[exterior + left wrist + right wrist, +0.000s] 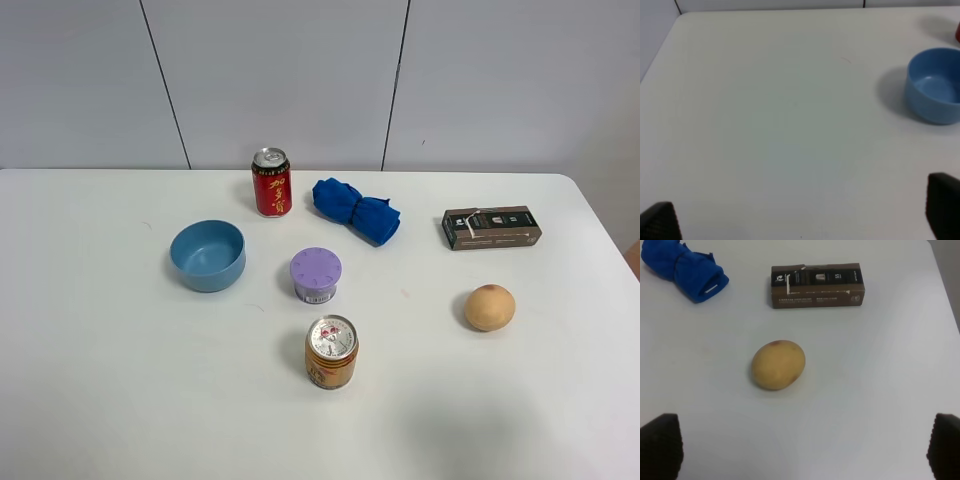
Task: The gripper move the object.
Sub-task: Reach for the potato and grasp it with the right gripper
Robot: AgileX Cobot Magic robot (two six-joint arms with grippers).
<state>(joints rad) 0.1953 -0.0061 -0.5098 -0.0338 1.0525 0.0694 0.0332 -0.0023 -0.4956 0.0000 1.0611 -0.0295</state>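
The tan-orange round fruit lies on the white table at the right; it also shows in the right wrist view. My right gripper is open, its two black fingertips wide apart at the frame's lower corners, with the fruit ahead of it and untouched. My left gripper is open and empty over bare table, with the blue bowl off to one side. Neither gripper shows in the exterior high view.
On the table stand a blue bowl, a red can, a blue cloth, a brown box, a purple-lidded tub and an orange-gold can. The box and cloth lie beyond the fruit.
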